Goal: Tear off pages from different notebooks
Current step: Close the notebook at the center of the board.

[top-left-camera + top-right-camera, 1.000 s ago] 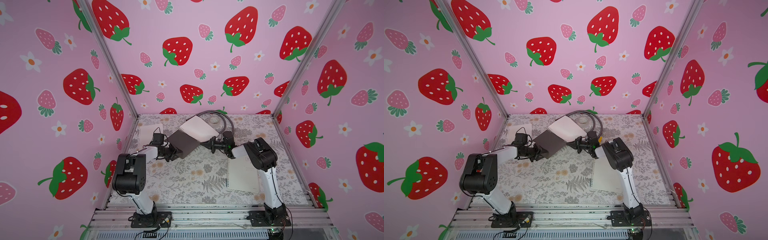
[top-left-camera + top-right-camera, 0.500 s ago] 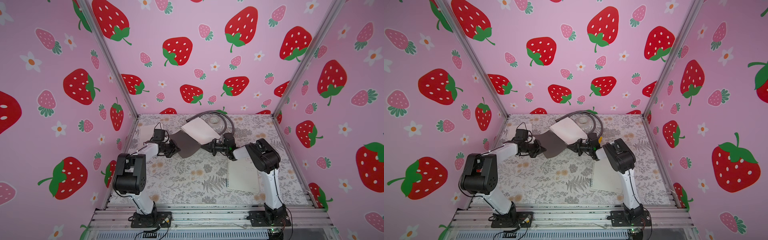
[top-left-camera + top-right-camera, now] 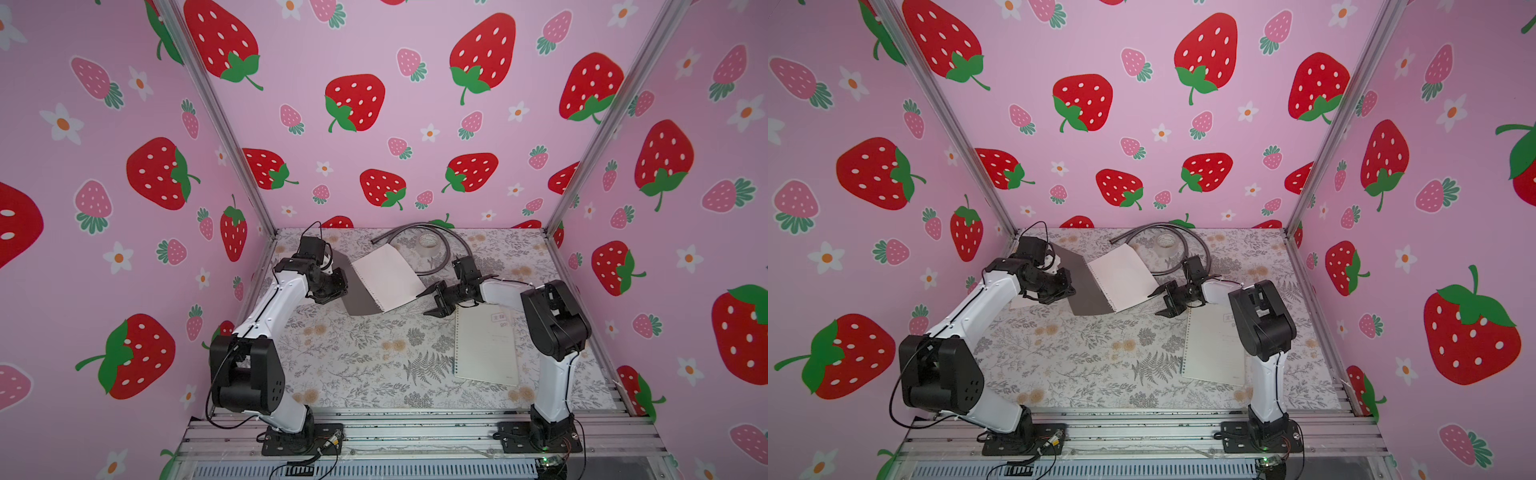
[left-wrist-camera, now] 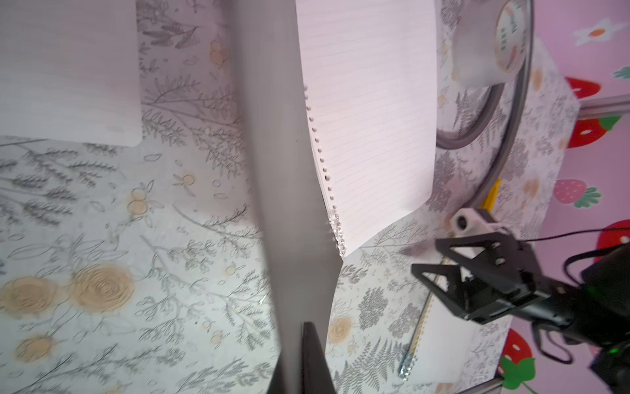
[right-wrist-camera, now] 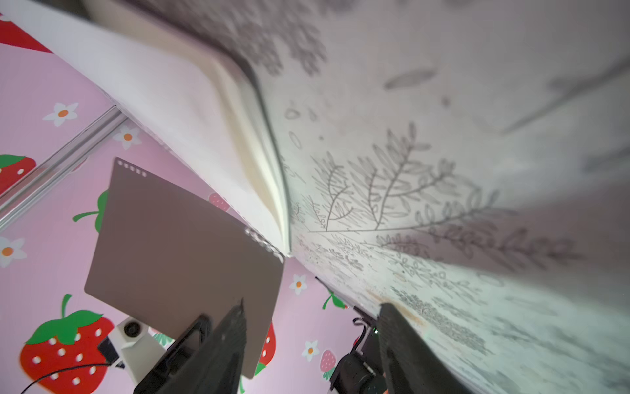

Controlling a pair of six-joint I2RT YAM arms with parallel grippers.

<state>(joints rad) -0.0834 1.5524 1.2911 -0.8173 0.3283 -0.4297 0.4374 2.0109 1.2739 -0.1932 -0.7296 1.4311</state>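
On the mat (image 3: 353, 365): two notebooks (image 3: 486, 349), one loose page (image 4: 68, 68), tape (image 3: 428, 242), hose (image 4: 487, 116). Left gripper (image 3: 341, 284) clamps the brown cover (image 3: 357, 291); right gripper (image 3: 422, 304) gapes.

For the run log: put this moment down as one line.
left gripper: shut on dark cover | right gripper: open, holding nothing | pale notebook: closed, flat

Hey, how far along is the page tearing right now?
Done: one loose lined sheet lies on the table. In hand: left gripper holds the dark notebook open by its cover, top page exposed; right gripper is open beside it, gripping nothing. Left: close that cover, then open the whitish notebook, lying closed.
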